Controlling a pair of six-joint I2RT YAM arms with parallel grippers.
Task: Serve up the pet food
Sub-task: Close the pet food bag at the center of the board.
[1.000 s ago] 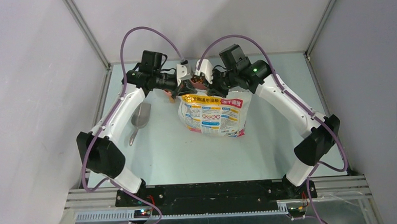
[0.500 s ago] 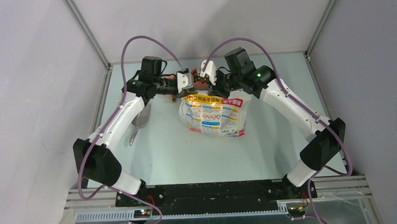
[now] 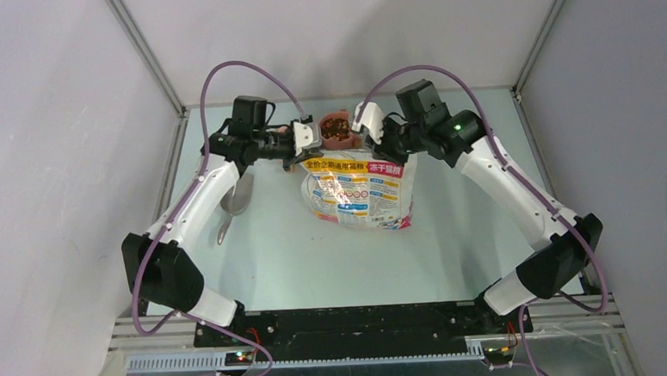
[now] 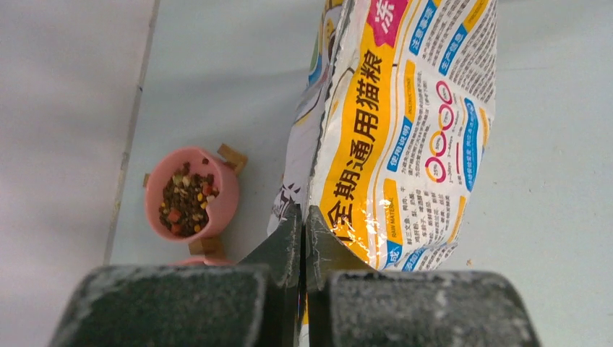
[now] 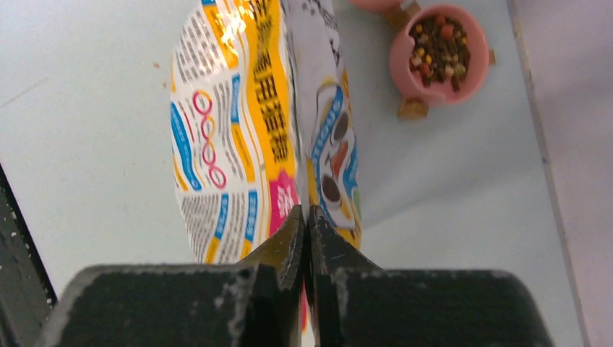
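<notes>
Room: plain pale grey walls (image 3: 45,169) on 3 sides; metal frame posts (image 3: 144,53) at the back corners.
Surface (image 3: 273,243): pale grey-green, matt, a few crumbs by the bag.
Bag (image 3: 358,191): white/yellow/pink print, mid-surface, top edge pulled taut between both arms.
Scoop (image 3: 236,196): grey metal, lying flat, L of bag, well apart from it.
Bowl (image 4: 226,202): pink, on small wooden blocks, just behind bag top, near back wall.
L claw (image 4: 303,217): closed, pinching bag's top edge.
R claw (image 5: 307,217): fingers nipped tight on bag's top edge, opp. corner.
Pet food (image 4: 186,202): brown/red kibble heaped in the bowl, approx. level w/ rim.
</notes>
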